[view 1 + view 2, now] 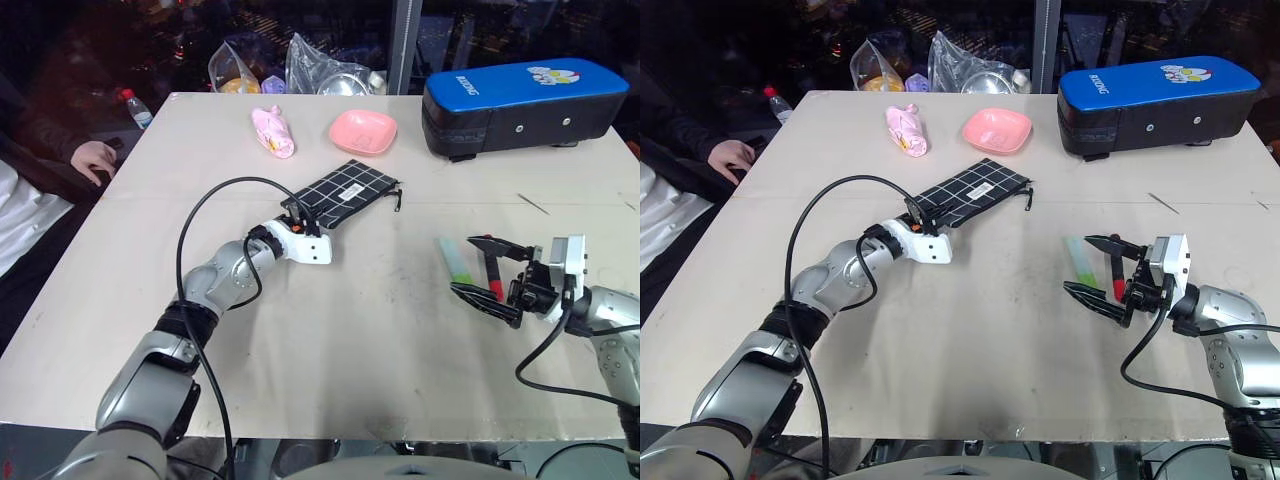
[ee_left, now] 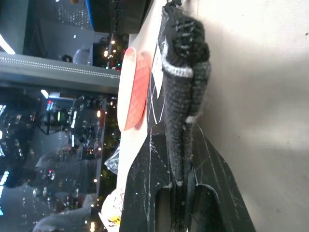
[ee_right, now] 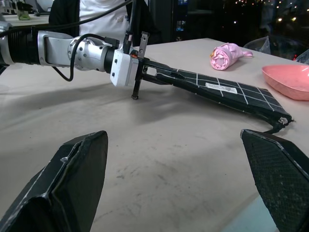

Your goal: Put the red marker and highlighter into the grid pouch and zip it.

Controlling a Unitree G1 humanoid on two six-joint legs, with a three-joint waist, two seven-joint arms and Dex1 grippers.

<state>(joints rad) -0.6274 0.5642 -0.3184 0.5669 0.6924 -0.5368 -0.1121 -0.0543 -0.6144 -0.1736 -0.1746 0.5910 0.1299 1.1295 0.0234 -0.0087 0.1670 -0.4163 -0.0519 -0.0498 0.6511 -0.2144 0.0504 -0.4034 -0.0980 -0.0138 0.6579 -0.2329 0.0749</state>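
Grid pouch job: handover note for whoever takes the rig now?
Left tool: shut on the near end of the flat black grid pouch with white lines, lifting that end off the beige table.
Right tool: open, holding nothing, by the pens.
Slim red marker with black barrel and mint-blue highlighter with green end lie side by side on the table, between the open fingers in the head view.
Done: pouch gripped.
Left: put both pens into the pouch, zip it. Whether the zipper is open I cannot tell.
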